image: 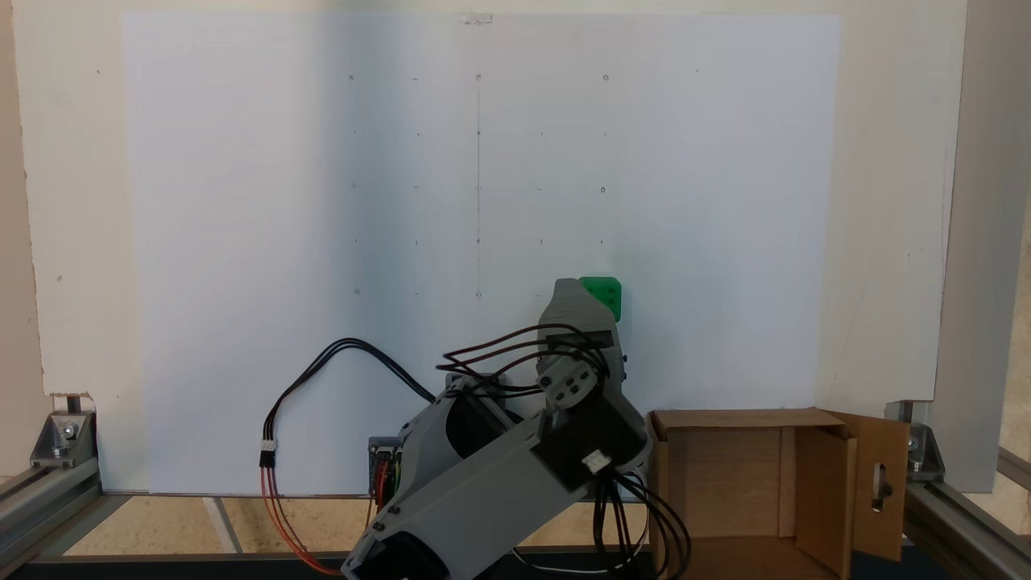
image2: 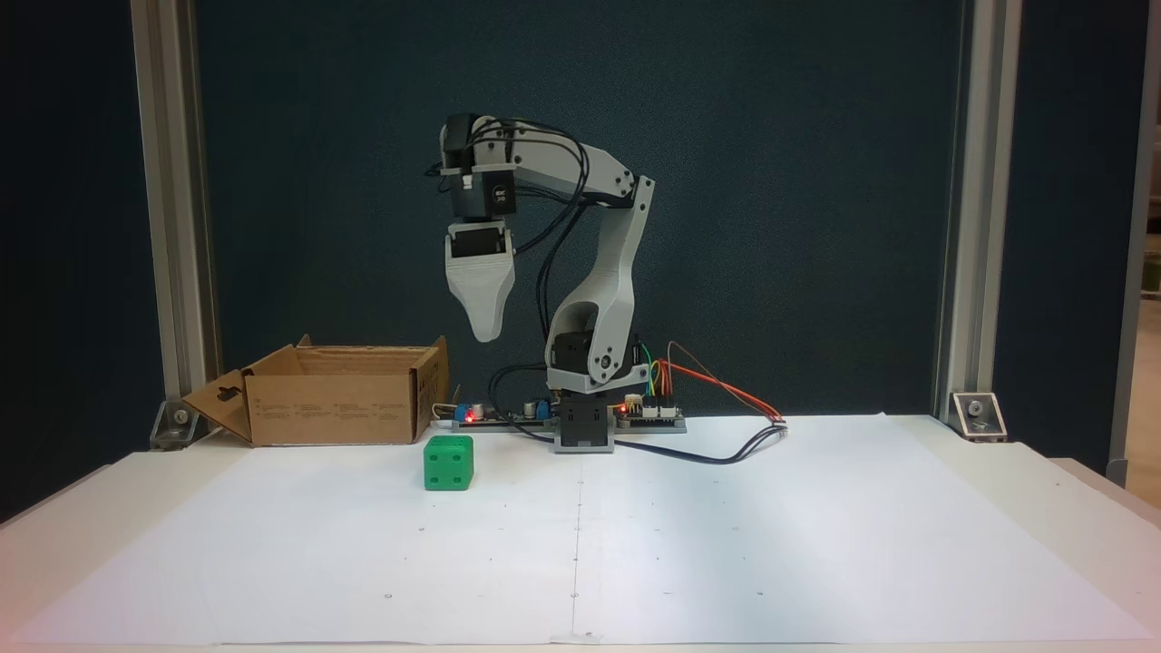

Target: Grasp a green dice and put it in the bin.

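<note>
White paper (image2: 726, 535), faintly marked with a grid of small dots and a centre line, covered the table top, and a dark blue panel (image2: 771, 181) stood behind the arm in a fixed view, framed by aluminium posts (image2: 172, 227). On the paper sat the green dice (image2: 448, 463), a small glossy plastic cube with rounded corners and recessed pips, four of them facing that camera. It rested apart from everything, just in front of the near corner of the bin (image2: 336, 413). That bin was a brown corrugated cardboard box, open at the top, with one flap folded outward and pierced by an oblong slot (image: 880, 481).

Above the dice hung the gripper (image2: 485, 334), a pale grey tapered plastic claw pointing downward, well clear of the cube and the paper. Its jaws lay one behind the other in both fixed views, so whether it was spread or clenched I cannot tell; nothing was seen in it. Black, red and orange cables (image: 322, 379) looped from the arm's base (image2: 585, 426) across the paper.
</note>
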Available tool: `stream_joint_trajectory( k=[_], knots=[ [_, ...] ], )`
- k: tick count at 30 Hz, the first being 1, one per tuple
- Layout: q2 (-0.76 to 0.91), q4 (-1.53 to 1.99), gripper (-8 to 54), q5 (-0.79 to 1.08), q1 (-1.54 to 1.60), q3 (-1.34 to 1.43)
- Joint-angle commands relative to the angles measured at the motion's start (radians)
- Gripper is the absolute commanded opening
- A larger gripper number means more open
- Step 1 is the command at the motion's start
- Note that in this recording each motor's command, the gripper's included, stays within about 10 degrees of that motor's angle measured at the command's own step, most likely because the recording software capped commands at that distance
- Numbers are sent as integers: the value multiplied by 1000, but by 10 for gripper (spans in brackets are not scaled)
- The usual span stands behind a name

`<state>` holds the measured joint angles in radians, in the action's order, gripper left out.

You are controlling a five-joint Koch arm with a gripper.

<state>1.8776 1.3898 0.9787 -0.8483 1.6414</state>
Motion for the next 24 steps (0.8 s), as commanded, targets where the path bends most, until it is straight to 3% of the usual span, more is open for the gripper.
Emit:
stream_joint_trajectory(
  k=[1, 10, 24],
  knots=[
    [-3, 64, 484, 5, -9, -52],
    [-12, -130, 474, -152, -25, 0],
    [-8, -436, 474, -150, -49, 264]
  ],
)
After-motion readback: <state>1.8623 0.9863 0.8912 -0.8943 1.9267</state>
